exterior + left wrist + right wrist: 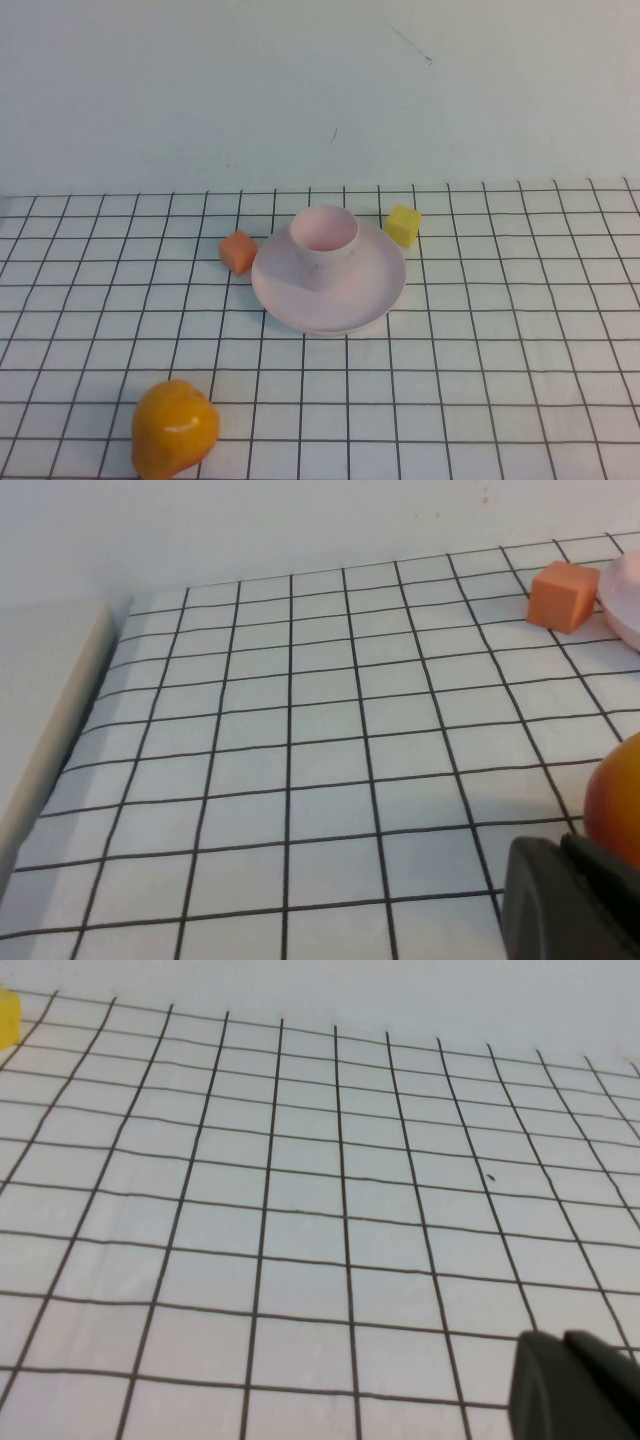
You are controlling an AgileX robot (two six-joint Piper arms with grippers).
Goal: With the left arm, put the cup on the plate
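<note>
We see only a dark corner of the left claw [570, 900] and of the right claw [575, 1385], low over the gridded worktop [500, 330]; both claws are shut. Nearest lies an orange fruit [174, 428], partly cut off. Farther back, the pale pink cup [323, 236] stands upright on the plate [355, 295], between an orange cube [238, 251] and a yellow cube [403, 225].

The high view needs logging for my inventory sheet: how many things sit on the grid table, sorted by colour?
Pale pink: 2, the handleless tumbler cup standing upright on the round shallow plate.
Orange: 2, the small cube left of the plate and the glossy rounded fruit at the near edge.
Yellow: 1, the small cube.
Total: 5.
Neither pincer shows in the high view; left pincer and right pincer show only as dark edges in their wrist views.
</note>
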